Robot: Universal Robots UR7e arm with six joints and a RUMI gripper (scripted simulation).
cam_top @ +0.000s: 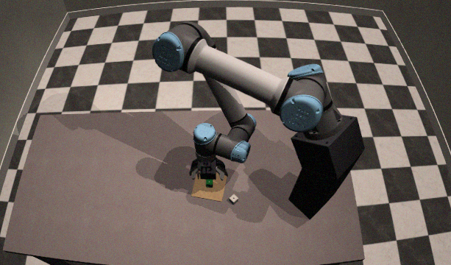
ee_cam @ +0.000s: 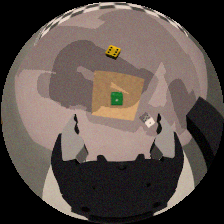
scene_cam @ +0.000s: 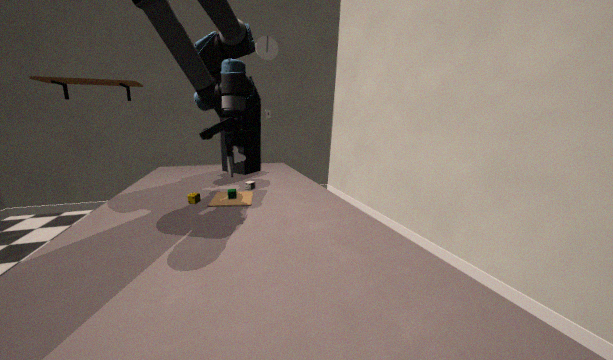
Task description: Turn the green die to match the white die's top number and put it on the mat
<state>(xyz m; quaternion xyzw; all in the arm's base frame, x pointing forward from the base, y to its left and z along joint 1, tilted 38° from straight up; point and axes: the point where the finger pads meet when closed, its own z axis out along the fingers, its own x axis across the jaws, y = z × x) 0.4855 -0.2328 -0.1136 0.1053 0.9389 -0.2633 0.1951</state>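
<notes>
The green die (ee_cam: 116,98) lies flat on the tan mat, near its middle, with one pip on top. It also shows in the top view (cam_top: 209,182) and the exterior view (scene_cam: 232,193). The white die (cam_top: 233,199) sits on the table just off the mat's corner, with one pip on top; it shows in the wrist view (ee_cam: 146,119) too. My gripper (cam_top: 208,173) hangs above the mat with its fingers wide open and empty, well clear of the green die; it also shows in the wrist view (ee_cam: 117,125).
A yellow die (ee_cam: 113,50) lies on the table beyond the mat, also in the exterior view (scene_cam: 193,198). The robot's dark base block (cam_top: 326,162) stands to the right. A wall (scene_cam: 476,140) borders the table.
</notes>
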